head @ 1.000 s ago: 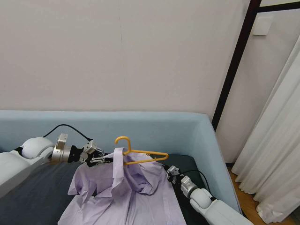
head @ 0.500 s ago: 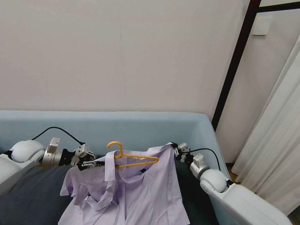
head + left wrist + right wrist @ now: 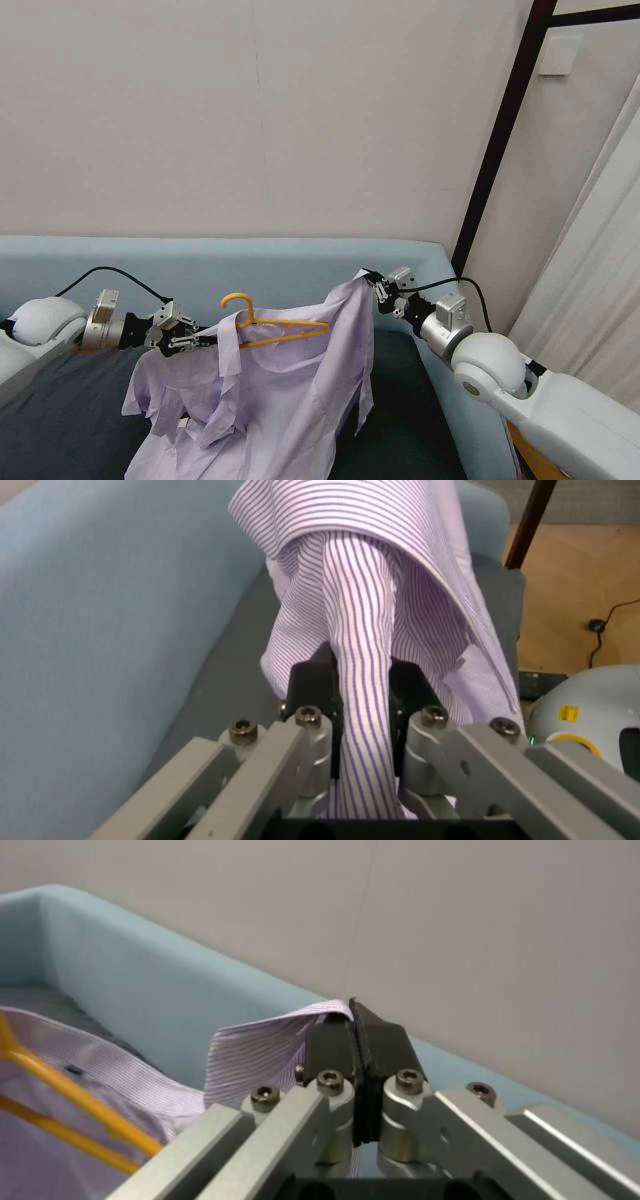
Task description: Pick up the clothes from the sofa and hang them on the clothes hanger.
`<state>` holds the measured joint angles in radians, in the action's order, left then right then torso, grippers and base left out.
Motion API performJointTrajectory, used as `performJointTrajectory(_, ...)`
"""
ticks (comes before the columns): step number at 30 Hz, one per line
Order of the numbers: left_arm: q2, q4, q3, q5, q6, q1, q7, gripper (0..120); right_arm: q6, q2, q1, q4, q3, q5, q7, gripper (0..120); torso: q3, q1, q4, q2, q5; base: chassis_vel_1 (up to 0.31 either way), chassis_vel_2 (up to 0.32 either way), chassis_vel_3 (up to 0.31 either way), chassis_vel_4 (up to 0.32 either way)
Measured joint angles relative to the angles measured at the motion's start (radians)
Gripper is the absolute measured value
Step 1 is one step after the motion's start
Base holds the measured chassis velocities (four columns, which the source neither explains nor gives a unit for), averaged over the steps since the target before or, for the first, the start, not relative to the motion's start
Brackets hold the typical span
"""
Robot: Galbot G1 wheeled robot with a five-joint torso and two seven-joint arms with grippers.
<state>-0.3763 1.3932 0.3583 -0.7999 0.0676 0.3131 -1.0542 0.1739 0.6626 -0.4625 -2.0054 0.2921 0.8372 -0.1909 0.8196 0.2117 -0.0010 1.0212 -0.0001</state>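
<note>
A lilac striped shirt hangs spread between both arms above the sofa, with a yellow hanger inside its neck and the hook poking out at the top. My left gripper is shut on the shirt's left shoulder; in the left wrist view the striped cloth runs between its fingers. My right gripper is shut on the shirt's right edge, lifted near the sofa's back corner; the right wrist view shows the fabric pinched in it and the hanger below.
The light blue sofa has a tall backrest and a right arm wall, with a dark seat cushion. A dark door frame and white curtains stand to the right.
The right gripper has risen from low on the seat to the sofa's back corner, pulling the shirt's right side up. The left gripper has drawn back leftward, spreading the shirt.
</note>
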Motion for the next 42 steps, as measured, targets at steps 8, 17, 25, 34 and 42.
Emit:
performJointTrajectory(8,-0.074,0.017,0.103,-0.082,-0.039,-0.125,0.122,7,0.028,-0.046,0.086,-0.171,0.039,0.073,-0.028,0,0.0,0.0,-0.0003,0.0,-0.0003,0.0,0.0,0.0,0.0)
performJointTrajectory(17,-0.141,-0.026,0.229,-0.237,-0.054,-0.35,0.178,7,-0.035,-0.106,0.013,-0.288,0.03,-0.053,-0.002,0,0.0,0.0,-0.0003,0.0,0.0001,0.0,0.0,0.0,0.0)
performJointTrajectory(25,-0.168,-0.07,0.453,-0.336,-0.062,-0.651,0.13,7,-0.124,-0.115,-0.085,-0.236,0.016,-0.278,0.043,0,0.0,0.0,-0.0001,0.0,0.0,0.0,0.0,0.0,0.0)
performJointTrajectory(34,-0.319,-0.246,0.714,-0.375,-0.045,-1.057,0.057,7,-0.144,-0.102,-0.038,-0.159,-0.03,-0.357,0.055,0,0.0,0.0,-0.0004,0.0,0.0002,0.0,0.0,0.0,0.0)
performJointTrajectory(42,-0.357,-0.218,0.799,-0.398,-0.054,-1.141,0.07,7,-0.122,-0.124,0.017,-0.158,-0.047,-0.375,0.049,0,0.0,0.0,0.0001,0.0,0.0,0.0,0.0,0.0,0.0)
